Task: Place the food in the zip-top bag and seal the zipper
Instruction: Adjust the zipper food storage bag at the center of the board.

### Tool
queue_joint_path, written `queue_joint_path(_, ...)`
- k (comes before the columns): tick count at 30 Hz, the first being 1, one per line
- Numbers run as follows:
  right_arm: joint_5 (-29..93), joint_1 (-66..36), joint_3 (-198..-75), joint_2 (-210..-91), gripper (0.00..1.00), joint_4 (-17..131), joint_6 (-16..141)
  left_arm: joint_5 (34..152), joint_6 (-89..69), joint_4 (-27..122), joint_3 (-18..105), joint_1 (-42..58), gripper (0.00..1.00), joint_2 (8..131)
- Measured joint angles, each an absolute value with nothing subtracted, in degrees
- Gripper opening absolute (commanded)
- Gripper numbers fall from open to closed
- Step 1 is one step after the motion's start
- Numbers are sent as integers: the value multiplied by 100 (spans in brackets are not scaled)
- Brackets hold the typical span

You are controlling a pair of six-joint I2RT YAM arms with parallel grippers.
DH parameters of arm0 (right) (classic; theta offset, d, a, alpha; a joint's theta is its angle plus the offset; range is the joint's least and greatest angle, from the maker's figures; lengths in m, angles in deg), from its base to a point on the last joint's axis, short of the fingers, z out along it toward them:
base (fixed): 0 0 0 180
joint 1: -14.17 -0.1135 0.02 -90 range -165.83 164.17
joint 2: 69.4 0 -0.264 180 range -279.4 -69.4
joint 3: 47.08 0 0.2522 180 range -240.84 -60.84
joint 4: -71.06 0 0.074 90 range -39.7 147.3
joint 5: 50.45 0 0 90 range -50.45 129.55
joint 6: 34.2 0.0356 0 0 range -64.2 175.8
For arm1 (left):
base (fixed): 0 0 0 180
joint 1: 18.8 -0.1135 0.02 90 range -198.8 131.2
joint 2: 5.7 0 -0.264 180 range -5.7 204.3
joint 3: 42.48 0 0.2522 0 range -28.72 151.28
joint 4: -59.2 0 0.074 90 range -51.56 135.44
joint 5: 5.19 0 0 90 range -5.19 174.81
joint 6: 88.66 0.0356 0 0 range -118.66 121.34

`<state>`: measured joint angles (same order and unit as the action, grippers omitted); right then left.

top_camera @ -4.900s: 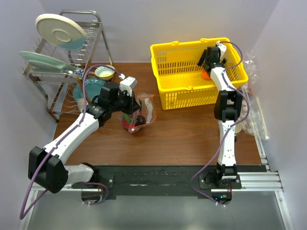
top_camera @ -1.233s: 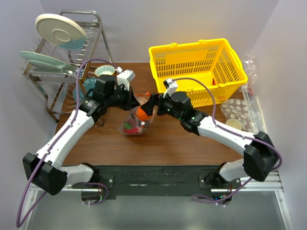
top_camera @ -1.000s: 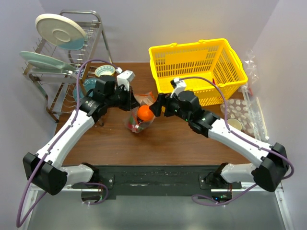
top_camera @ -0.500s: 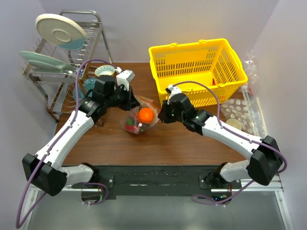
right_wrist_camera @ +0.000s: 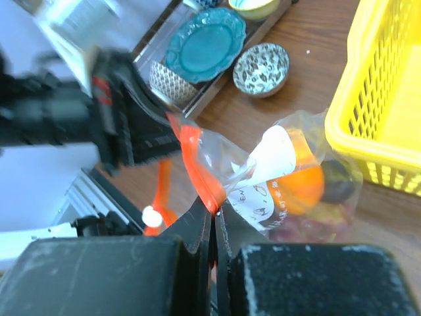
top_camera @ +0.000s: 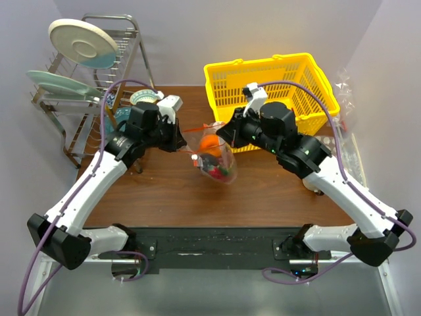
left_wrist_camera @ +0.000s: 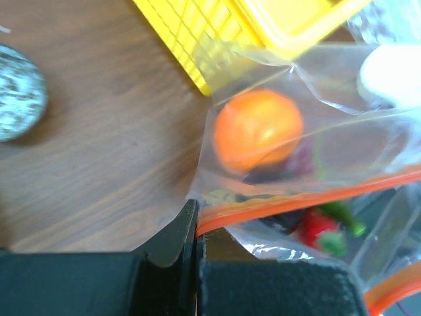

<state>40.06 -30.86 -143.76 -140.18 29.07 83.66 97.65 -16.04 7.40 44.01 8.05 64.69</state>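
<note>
Hanging midway between the near and far edges of the tabletop (top_camera: 263,197), just in front of the yellow basket (top_camera: 263,69), the zip-top bag (top_camera: 220,164) is seen with the orange (top_camera: 209,143) inside. The zipper (left_wrist_camera: 263,207) is stretched lengthwise from the left gripper (left_wrist_camera: 194,224) to the right gripper (right_wrist_camera: 214,214). Each gripper is pressed together on one end of the strip. Fetching the red item still in the basket is judged to be next.

Mid-table on the brown wooden table (top_camera: 263,197), a clear plastic zip-top bag (top_camera: 231,158) hangs between the left gripper (left_wrist_camera: 195,220) and the right gripper (right_wrist_camera: 214,210), just before the yellow plastic basket (top_camera: 263,64). Inside it, a round orange (top_camera: 209,143) sits atop other toy produce (top_camera: 220,171). A metal dish rack (top_camera: 112,17) stands at far left.
</note>
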Motion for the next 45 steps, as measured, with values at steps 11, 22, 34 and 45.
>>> queue_joint_path(11,3639,-3075,-13600,-14674,50,2835,8440,9100,-1556,300,4783,751,0,6314)
queue_joint_path(22,3707,-2949,-14192,-14973,50,2372,8103,9096,-1534,1212,3507,746,0,6447)
queue_joint_path(34,4454,-127,-16094,-15721,45,1567,7131,9251,-1379,2230,2847,746,0,6323)
queue_joint_path(45,5003,1125,-17171,-17848,51,977,6230,9754,-1406,2617,2410,746,0,6231)
